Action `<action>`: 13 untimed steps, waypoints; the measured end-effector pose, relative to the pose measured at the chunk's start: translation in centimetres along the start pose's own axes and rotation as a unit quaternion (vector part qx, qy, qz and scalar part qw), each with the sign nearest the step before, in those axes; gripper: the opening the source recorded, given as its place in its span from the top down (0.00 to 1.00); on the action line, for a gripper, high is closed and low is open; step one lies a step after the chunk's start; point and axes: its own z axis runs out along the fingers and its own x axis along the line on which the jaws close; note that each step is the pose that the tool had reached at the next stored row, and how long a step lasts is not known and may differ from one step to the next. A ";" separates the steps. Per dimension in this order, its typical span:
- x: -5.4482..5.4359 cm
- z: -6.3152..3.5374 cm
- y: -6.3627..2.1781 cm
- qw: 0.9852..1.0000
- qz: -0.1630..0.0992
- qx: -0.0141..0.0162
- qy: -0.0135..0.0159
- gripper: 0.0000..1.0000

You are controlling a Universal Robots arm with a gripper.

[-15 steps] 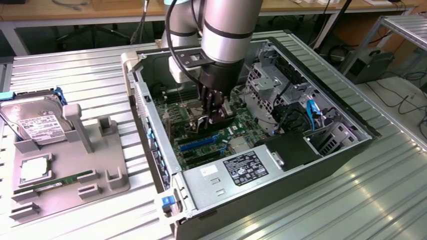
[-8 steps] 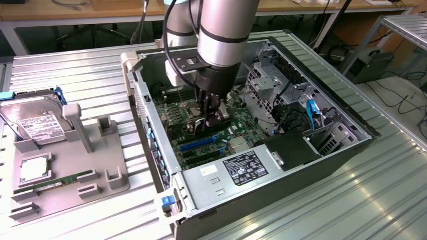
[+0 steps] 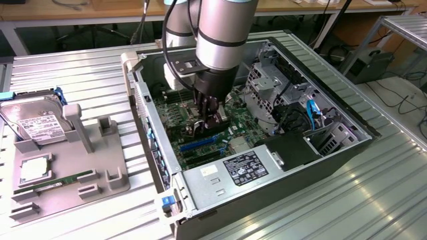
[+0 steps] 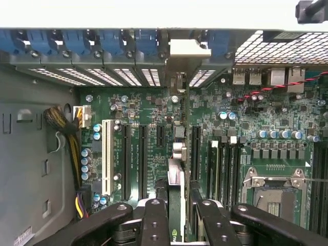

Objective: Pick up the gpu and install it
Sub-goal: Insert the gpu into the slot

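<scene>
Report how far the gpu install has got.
Done: the gpu has been picked up and brought inside the case. In hand: the gripper holds it edge-on, jaws shut on it, low over the motherboard slots. Left: release. The jaws have not let go, and whether the card is seated in a slot cannot be told.

gripper (image 3: 205,120) inside open computer case (image 3: 347,145), parts tray (image 3: 100,170) seemingly just beside
</scene>
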 end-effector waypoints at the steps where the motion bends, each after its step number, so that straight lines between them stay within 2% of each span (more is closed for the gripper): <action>1: 0.0 0.06 0.01 1.000 0.000 0.000 0.000 0.74; 9: 0.2 0.52 0.11 1.000 0.000 0.000 0.000 0.74; 11: 0.2 0.66 0.10 1.000 0.000 0.000 -0.002 0.74; 13: 0.2 0.79 0.10 1.000 0.000 0.000 -0.006 0.74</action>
